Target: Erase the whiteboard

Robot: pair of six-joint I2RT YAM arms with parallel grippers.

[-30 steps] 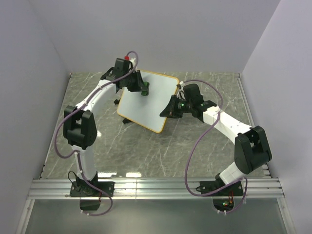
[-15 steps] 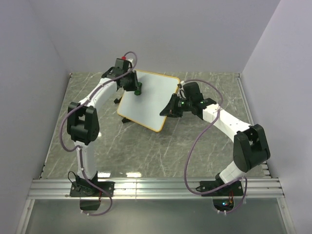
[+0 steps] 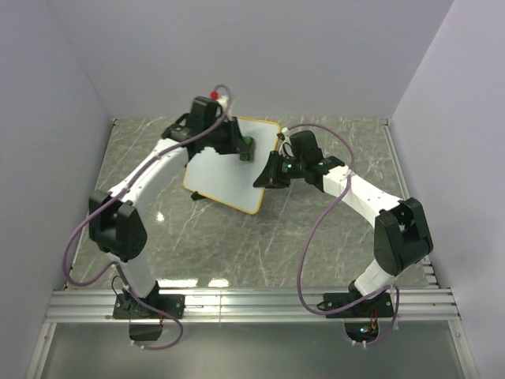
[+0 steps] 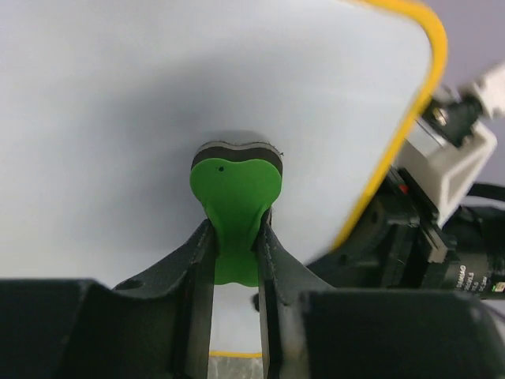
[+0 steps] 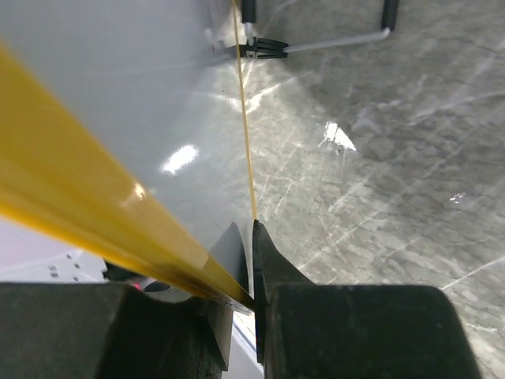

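Observation:
The whiteboard is white with a thin orange-yellow frame and stands tilted on the marble table, with no marks visible on it. My left gripper is shut on the green eraser and presses it against the board's upper right part. In the left wrist view the eraser sits between my fingers, flat on the white board. My right gripper is shut on the board's right edge. The right wrist view shows the yellow frame running into the closed jaws.
The board's black feet rest on the grey marble table. A wire stand with black tips shows behind the board. Grey walls enclose the back and sides. An aluminium rail runs along the near edge.
My left gripper has swept the eraser across the board, first left, then right and a little down. The board has shifted slightly left. My right gripper keeps its hold.

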